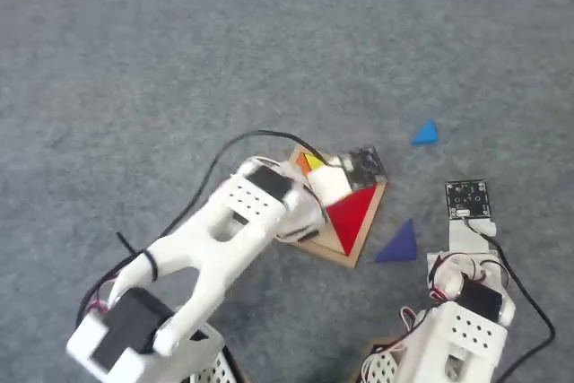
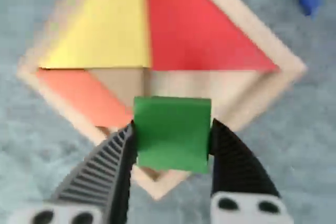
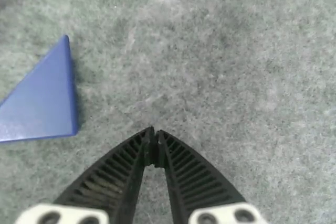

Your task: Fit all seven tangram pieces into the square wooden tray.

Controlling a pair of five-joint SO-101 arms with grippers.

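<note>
The square wooden tray [image 1: 362,227] lies turned like a diamond at the table's middle, with a red triangle [image 1: 350,213] and a yellow piece [image 1: 313,162] in it. In the left wrist view the tray [image 2: 247,95] also holds a yellow triangle [image 2: 107,32], a red triangle [image 2: 197,24] and an orange piece [image 2: 84,95]. My left gripper [image 2: 170,132] is shut on a green square [image 2: 170,132] just above the tray's left corner. My right gripper [image 3: 154,150] is shut on nothing, over bare carpet beside a dark blue triangle [image 3: 39,103].
The dark blue triangle [image 1: 400,243] lies just right of the tray. A smaller light blue triangle [image 1: 425,133] sits farther back right. The left arm [image 1: 215,248] crosses the tray's left side. Grey carpet [image 1: 134,87] covers the table.
</note>
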